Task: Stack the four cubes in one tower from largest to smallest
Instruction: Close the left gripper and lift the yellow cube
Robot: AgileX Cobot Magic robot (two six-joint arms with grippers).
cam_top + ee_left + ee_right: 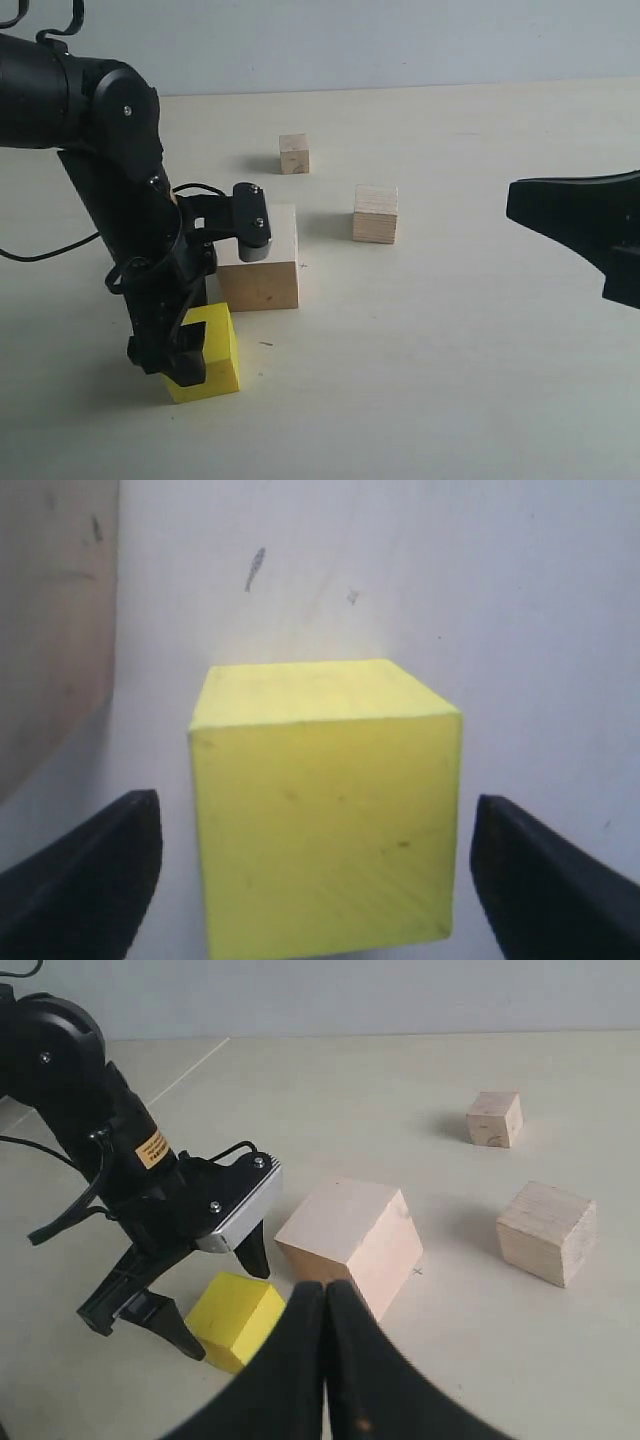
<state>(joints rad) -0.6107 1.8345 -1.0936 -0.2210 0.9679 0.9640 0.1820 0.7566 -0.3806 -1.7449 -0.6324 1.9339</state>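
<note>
My left gripper, spread wide, straddles the yellow cube near the big cube and partly hides it. My right gripper is pressed together, empty, its base cut off.

the left jaws cover part of the yellow cube; the big wood cube is blurred and cut off at the edge.
</note>
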